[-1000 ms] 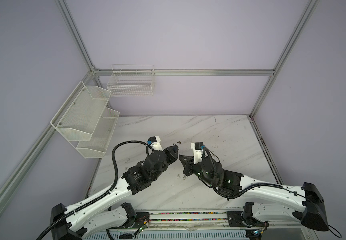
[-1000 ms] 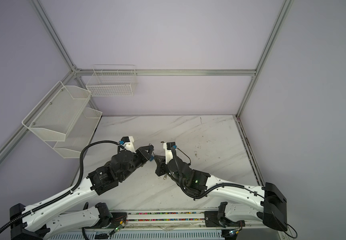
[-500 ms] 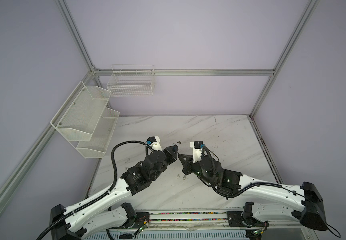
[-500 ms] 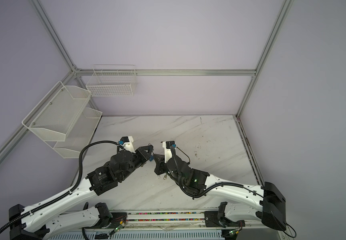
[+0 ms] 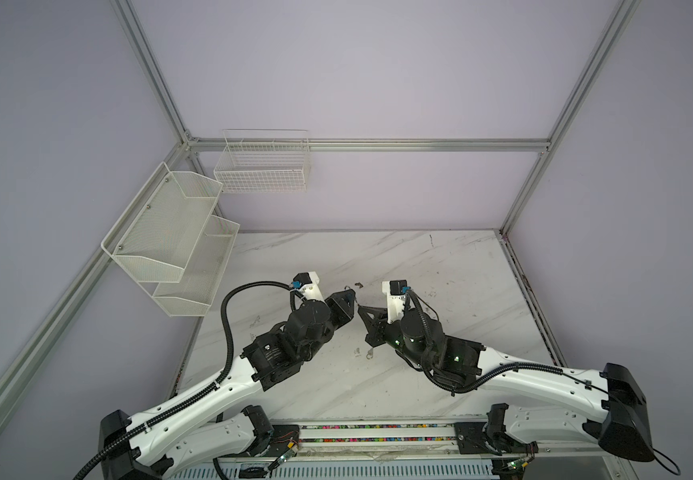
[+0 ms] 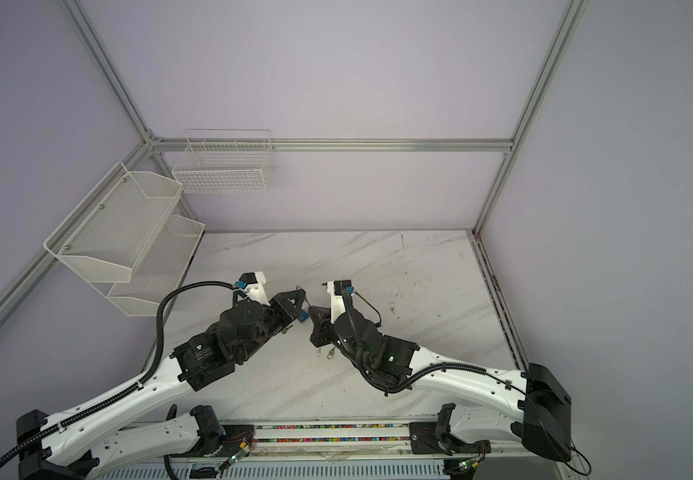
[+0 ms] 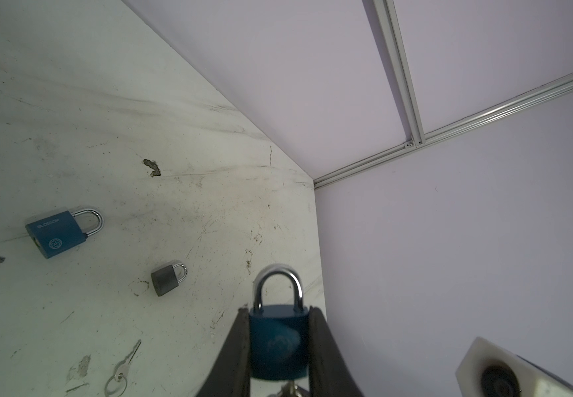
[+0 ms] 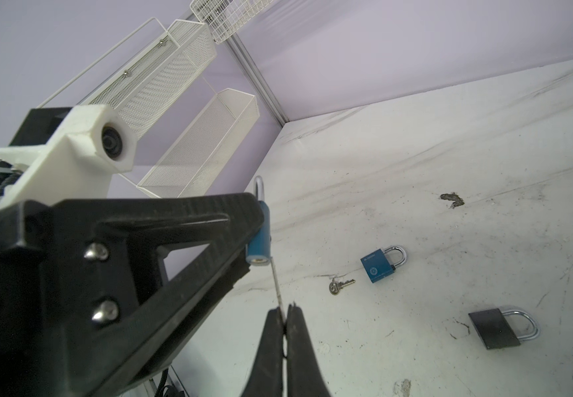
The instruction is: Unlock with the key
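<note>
The right gripper [image 8: 283, 311] is pinched fully together on the key [image 8: 276, 283]; only the thin blade is seen, edge-on, projecting straight out past the fingertips; the bow is hidden between the fingers [image 8: 271, 343]. The key is judged light, stiff and slick, apt to pivot in a pinch; it is best taken by the flat bow, so that a turn can be passed on without slipping.

The blade's tip is set against the bottom face of the held padlock [image 8: 259, 237], at or just beside the brass keyway [image 8: 260, 261]; whether it has entered cannot be told.

The left gripper [image 7: 278, 311] is clamped on that padlock's blue body, one finger being pressed to each narrow side; the closed shackle [image 7: 278, 275] is left projecting beyond the fingertips. The body is judged dense, rigid and smooth; a firm side grip is needed so that twisting is resisted and the keyway is kept free.

Farther out, on the table [image 8: 450, 137], a second blue padlock [image 8: 378, 266], a spare key [image 8: 338, 285] and a grey padlock [image 8: 494, 328] are seen lying well apart from both grippers.
</note>
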